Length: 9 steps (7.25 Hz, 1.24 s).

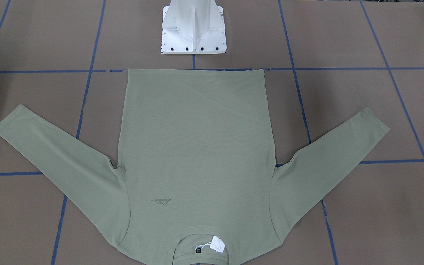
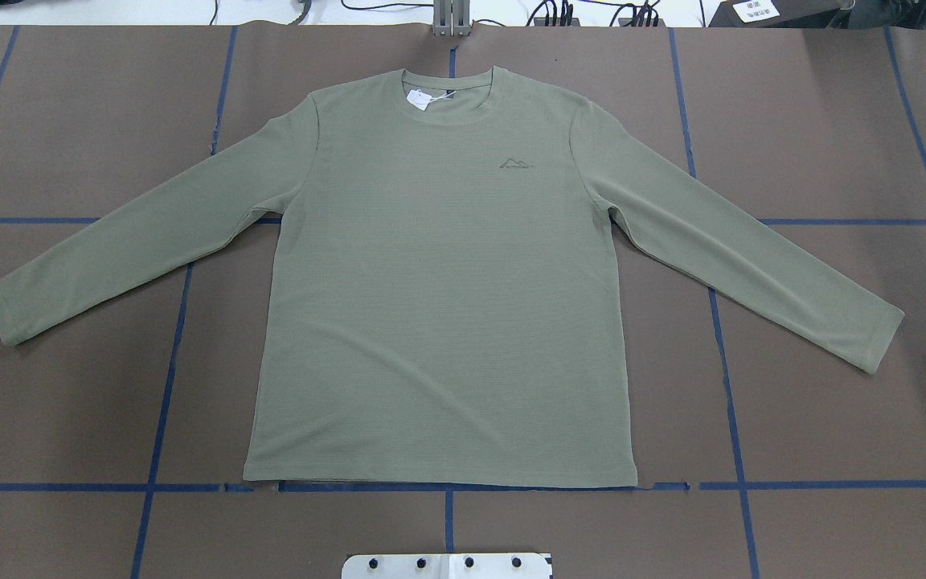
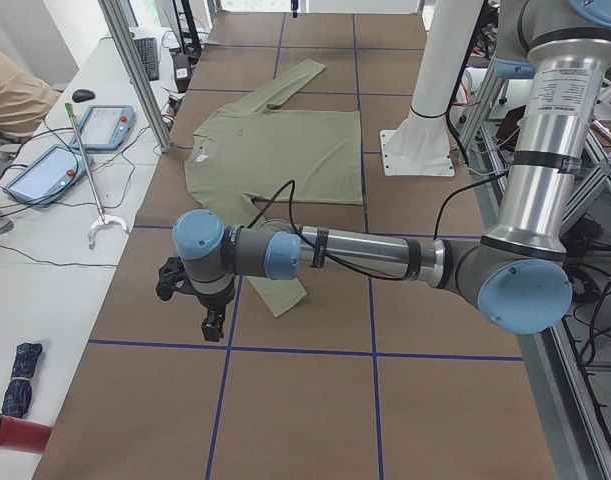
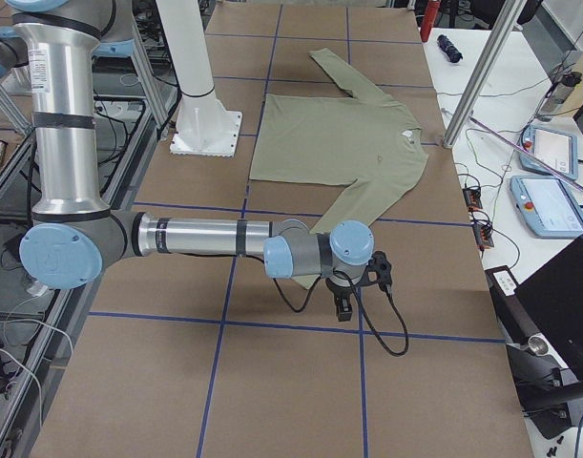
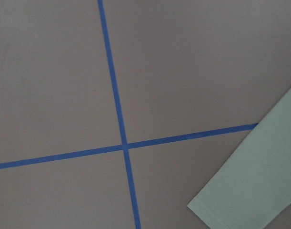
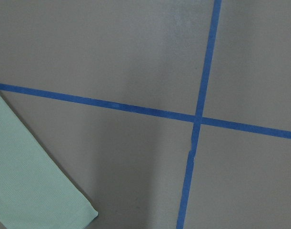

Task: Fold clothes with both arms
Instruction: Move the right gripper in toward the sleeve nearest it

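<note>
Shirt: I see the shirt (image 2: pixel 439 305) lying flat and face up in the middle of the counter (image 2: pixel 833 402). Both sleeves are spread out, and the hem is nearest the base (image 1: pixel 193 29).
Tag: a white tag (image 2: pixel 417 98) lies in the neck hole.
Left arm: my left arm (image 3: pixel 365 255) reaches out low, just past the left cuff (image 5: pixel 250 191).
Left fingers: the left fingers (image 3: pixel 213 326) point down over bare counter near blue tape (image 5: pixel 117 105) — wide or narrow, I cannot tell.
Right arm: my right arm (image 4: pixel 196 237) reaches out low too, just past the right cuff (image 6: pixel 31 181).
Right fingers: the right fingers (image 4: pixel 343 308) point down over bare counter — I cannot tell how far apart they are.
</note>
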Motion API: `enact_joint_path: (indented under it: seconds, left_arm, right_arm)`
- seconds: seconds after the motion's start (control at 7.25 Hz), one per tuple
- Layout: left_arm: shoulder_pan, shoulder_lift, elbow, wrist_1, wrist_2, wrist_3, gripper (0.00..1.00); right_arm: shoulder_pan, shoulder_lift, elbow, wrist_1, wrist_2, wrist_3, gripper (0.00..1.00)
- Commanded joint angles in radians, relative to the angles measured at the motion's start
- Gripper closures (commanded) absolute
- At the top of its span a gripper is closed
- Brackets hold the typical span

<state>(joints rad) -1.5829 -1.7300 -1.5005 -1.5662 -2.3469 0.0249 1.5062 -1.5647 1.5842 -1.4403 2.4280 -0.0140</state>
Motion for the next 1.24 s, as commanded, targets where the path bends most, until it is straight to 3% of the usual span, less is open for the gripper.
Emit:
enact_joint_path:
  seconds: [0.0,0.28,0.41,0.55,1.1]
  left_arm:
    - [-0.002,-0.002,0.043,-0.052,-0.058,0.001,0.00]
    - [-0.002,0.006,0.037,-0.080,-0.075,-0.003,0.00]
    - [-0.002,0.006,0.033,-0.078,-0.071,-0.005,0.00]
    - [-0.002,0.006,0.026,-0.078,-0.075,-0.011,0.00]
    - [0.000,0.003,-0.009,-0.083,-0.089,-0.011,0.00]
  right_arm:
    - [0.000,0.008,0.014,0.001,-0.010,0.002,0.00]
    - [0.000,-0.007,0.005,0.009,-0.007,-0.006,0.00]
    - [0.000,-0.015,0.005,0.108,-0.010,-0.017,0.00]
    - [-0.001,-0.021,-0.003,0.136,-0.003,-0.005,0.00]
    - [-0.056,-0.018,0.007,0.143,-0.003,0.009,0.00]
